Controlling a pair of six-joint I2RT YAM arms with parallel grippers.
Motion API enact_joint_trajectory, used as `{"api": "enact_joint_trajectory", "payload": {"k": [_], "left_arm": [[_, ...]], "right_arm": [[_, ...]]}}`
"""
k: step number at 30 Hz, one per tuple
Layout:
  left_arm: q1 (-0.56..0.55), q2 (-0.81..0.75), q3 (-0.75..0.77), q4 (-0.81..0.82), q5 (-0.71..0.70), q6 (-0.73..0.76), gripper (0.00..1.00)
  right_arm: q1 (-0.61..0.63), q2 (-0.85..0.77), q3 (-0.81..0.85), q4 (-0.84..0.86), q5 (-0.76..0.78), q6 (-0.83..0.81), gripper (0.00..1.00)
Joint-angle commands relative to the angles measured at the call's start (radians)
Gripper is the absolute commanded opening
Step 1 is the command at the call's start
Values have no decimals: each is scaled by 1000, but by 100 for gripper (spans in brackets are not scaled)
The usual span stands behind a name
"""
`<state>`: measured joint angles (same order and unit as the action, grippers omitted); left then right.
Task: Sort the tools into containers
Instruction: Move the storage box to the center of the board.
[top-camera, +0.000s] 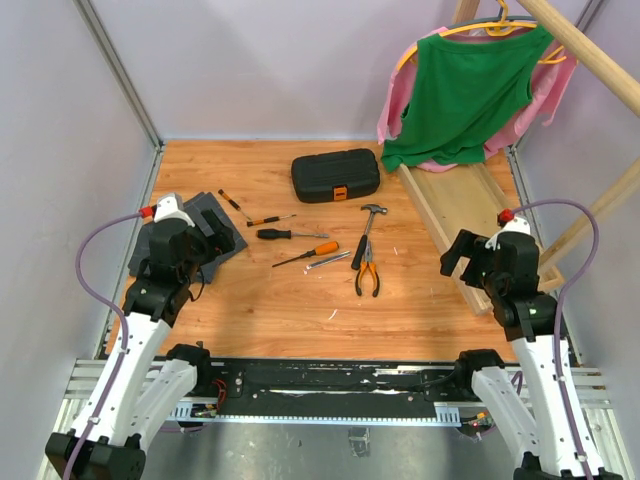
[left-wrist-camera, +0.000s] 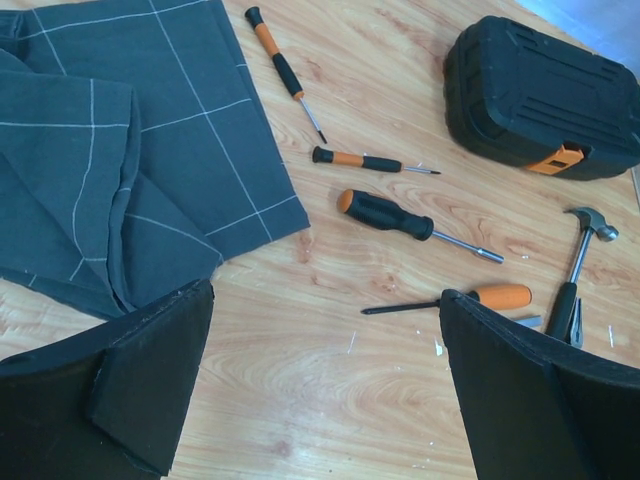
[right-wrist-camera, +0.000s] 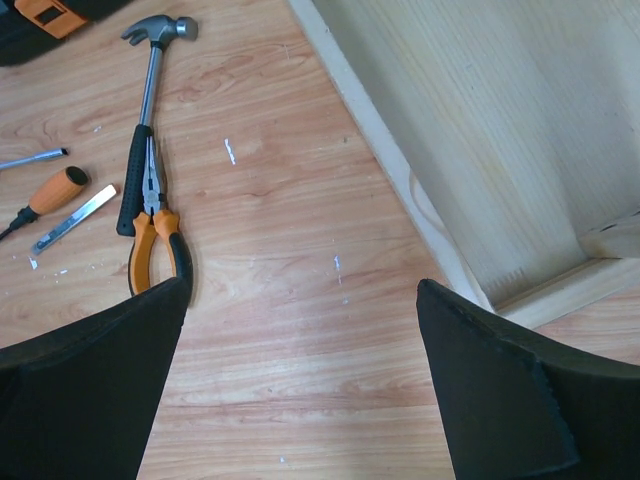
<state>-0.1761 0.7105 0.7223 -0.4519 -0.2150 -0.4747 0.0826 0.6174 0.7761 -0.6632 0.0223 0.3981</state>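
Nothing sorted so far. The tool case (top-camera: 336, 176) sits shut at the far middle of the bench (top-camera: 300, 320), orange latch facing the arms, lid not yet raised. Every tool lies loose on the near side of the case. The hammer (top-camera: 368, 228) is just near-right of it, head toward the case. The pliers (top-camera: 367, 272) lie against the hammer's handle, farther from the case. Four screwdrivers (top-camera: 290, 234) are spread near-left of the case, reaching toward a folded cloth (left-wrist-camera: 110, 170). A thin metal piece lies beside the orange-handled one; what it is I cannot tell. The left end effector (left-wrist-camera: 320, 320) hovers left of the case at the cloth's edge, jaws spread wide, holding nothing. The right end effector (right-wrist-camera: 300, 300) hangs near-right of the case, beside a wooden tray (right-wrist-camera: 480, 130), equally wide and empty. Judged from this, the whole job remains: open the case, then move each tool in.
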Motion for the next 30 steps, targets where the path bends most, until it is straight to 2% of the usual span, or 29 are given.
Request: {"api": "enact_joint_trajectory", "payload": {"k": [1, 11, 16, 20, 24, 30], "left_arm": [[13, -5, 28, -9, -10, 12, 99], [16, -10, 20, 1, -16, 8, 99], [16, 21, 16, 17, 33, 17, 99], [17, 44, 17, 23, 62, 21, 99], [17, 32, 15, 30, 78, 22, 99], [17, 10, 8, 35, 70, 21, 99]], "right_arm": [[-25, 26, -1, -15, -38, -11, 98], [-20, 116, -42, 27, -133, -4, 99], [25, 152, -73, 37, -107, 3, 98], [107, 166, -100, 57, -76, 48, 99], [248, 182, -109, 80, 11, 113, 98], [384, 288, -77, 151, 88, 162, 98]]}}
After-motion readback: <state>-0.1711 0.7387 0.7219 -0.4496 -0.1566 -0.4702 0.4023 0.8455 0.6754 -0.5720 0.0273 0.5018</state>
